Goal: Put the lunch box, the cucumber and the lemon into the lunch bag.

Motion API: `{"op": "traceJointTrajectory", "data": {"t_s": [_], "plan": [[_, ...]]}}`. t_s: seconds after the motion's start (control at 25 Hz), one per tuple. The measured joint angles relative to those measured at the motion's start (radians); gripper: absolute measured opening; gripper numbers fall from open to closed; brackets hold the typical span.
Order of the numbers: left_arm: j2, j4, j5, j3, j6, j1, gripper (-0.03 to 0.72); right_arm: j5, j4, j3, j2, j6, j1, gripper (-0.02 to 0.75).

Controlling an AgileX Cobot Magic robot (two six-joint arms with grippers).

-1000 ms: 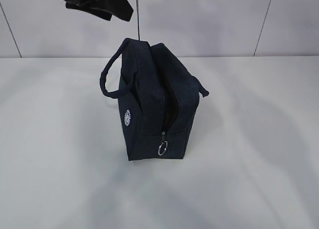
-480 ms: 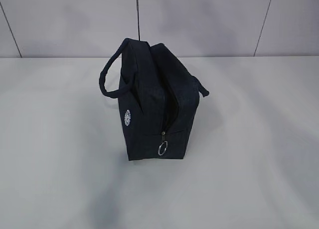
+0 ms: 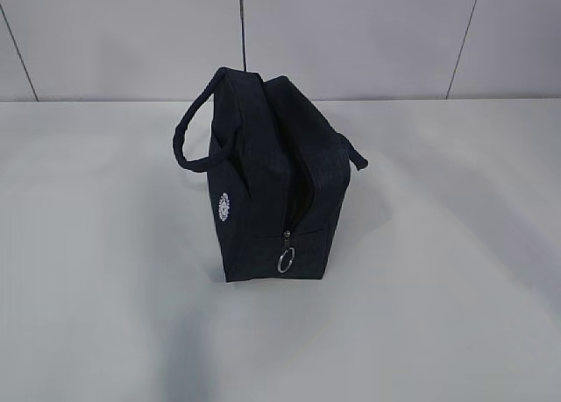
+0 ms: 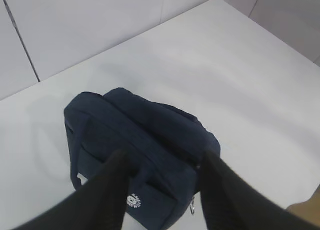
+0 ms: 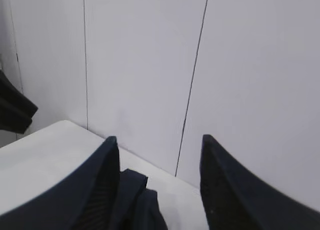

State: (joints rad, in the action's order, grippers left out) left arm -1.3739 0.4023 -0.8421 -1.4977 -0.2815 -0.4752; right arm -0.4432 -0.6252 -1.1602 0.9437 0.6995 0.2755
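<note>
The dark navy lunch bag (image 3: 272, 192) stands upright on the white table, its zip pull ring (image 3: 286, 262) hanging at the near end and the top seam slightly parted. Neither gripper appears in the exterior view. My left gripper (image 4: 163, 156) hovers open above the lunch bag (image 4: 150, 135), with nothing between its fingers. The right gripper (image 5: 158, 140) is also open and empty, facing the wall with the lunch bag's top (image 5: 140, 205) below it. The lunch box, the cucumber and the lemon are out of view.
A white panelled wall (image 3: 368, 34) rises just behind the table (image 3: 456, 244). The table's corner and edge (image 4: 280, 200) show at the upper right of the left wrist view. A dark piece of the other arm (image 5: 12, 109) juts in at the right wrist view's left edge.
A dark arm part at the top left of the exterior view a second ago has moved up out of frame. The lunch bag has not moved.
</note>
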Motion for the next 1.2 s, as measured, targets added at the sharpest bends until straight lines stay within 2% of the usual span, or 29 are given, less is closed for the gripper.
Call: {"op": "traceJointTrajectory", "data": {"t_s": [0.32,0.52,0.68,0.92,1.04,1.2], "plan": [[0.234,0.024,0.172,0.381,0.0,-0.032,0.321,0.01,-0.074,0.278,-0.131,0.004,0.0,0.39],[0.309,0.039,0.214,0.535,0.0,-0.032,0.321,-0.015,-0.151,0.397,-0.136,0.004,0.0,0.39],[0.323,0.041,0.223,0.566,0.0,-0.032,0.321,-0.017,-0.173,0.416,-0.118,0.015,0.0,0.39],[0.323,0.052,0.23,0.568,0.0,-0.032,0.321,-0.015,-0.283,0.416,-0.091,0.07,0.0,0.39],[0.323,0.054,0.233,0.568,0.0,-0.032,0.321,-0.12,-0.328,0.416,-0.035,0.216,0.0,0.39],[0.323,0.058,0.235,0.568,-0.001,-0.032,0.321,-0.267,-0.48,0.416,0.098,0.486,0.0,0.39]]}}
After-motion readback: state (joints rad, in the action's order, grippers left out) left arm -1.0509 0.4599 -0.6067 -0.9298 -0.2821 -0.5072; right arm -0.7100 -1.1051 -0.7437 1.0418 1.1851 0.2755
